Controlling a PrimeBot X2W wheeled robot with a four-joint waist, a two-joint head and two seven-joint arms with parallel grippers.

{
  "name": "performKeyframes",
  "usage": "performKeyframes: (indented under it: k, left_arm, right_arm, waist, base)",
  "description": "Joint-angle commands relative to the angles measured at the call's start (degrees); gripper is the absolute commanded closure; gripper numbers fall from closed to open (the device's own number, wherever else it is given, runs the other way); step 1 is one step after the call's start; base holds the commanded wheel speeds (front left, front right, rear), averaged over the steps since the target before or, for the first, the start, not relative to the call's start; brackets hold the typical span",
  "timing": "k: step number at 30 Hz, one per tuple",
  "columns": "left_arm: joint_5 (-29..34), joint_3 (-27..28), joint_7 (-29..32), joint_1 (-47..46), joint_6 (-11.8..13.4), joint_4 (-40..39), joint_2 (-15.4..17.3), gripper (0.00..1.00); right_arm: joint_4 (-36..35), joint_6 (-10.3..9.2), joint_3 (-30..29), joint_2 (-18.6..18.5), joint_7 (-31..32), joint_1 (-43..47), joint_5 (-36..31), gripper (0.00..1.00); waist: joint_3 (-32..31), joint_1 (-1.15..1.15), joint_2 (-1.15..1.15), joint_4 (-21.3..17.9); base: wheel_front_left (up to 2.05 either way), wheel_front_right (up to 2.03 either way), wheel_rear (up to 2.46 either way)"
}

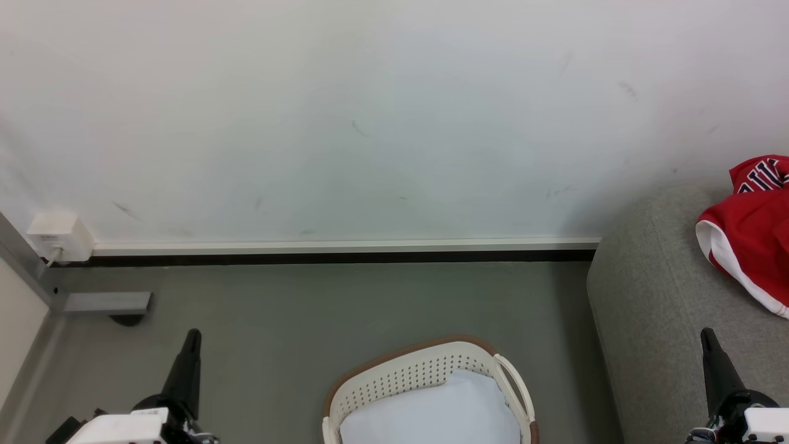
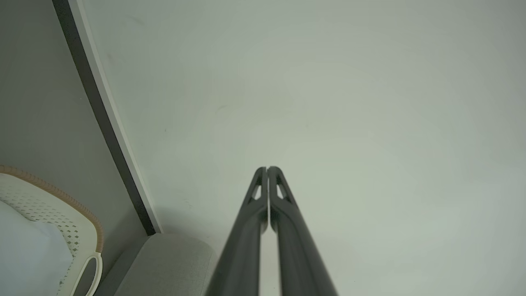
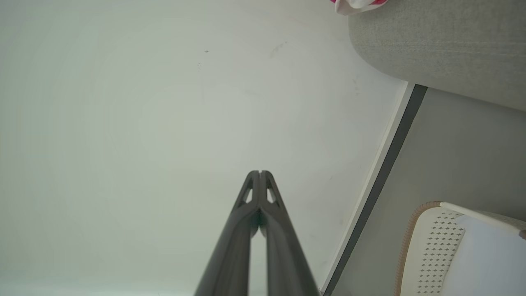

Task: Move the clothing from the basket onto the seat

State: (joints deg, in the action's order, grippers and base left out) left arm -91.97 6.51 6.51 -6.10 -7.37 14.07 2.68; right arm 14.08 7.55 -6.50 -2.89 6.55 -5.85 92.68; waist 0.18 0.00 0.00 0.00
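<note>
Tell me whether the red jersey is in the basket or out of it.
Out. The jersey lies bunched on the grey sofa; the basket holds a white cloth.

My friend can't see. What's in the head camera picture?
A red jersey lies on the grey sofa at the right. On the floor stands a basket holding a white cloth. The left gripper and right gripper, both shut, point up at the bottom corners.

The jersey (image 1: 749,240) is smooth red cloth with white trim; the sofa (image 1: 653,320) is coarse, matt grey fabric. The basket (image 1: 419,373) is matt perforated plastic with a woven-look brown rim; its white cloth (image 1: 431,413) looks smooth.
</note>
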Motion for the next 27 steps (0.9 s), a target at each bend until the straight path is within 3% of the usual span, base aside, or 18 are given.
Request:
performKeyframes:
  k: [1,27]
  left_arm:
    - [-0.83,0.1,0.23,-0.42,-0.28,0.0,0.39,1.0]
    - [-0.83,0.09,0.23,-0.42,-0.28,0.0,0.39,1.0]
  right_arm:
    - [-0.19,-0.12,-0.23,-0.03,0.19,-0.75,-0.55,1.0]
    - [-0.18,-0.12,-0.25,-0.02,0.2,-0.75,-0.57,1.0]
  waist:
    - [0.0,0.0,0.0,0.0]
    - [0.0,0.0,0.0,0.0]
  base:
    - [0.0,0.0,0.0]
    - [0.0,0.0,0.0]
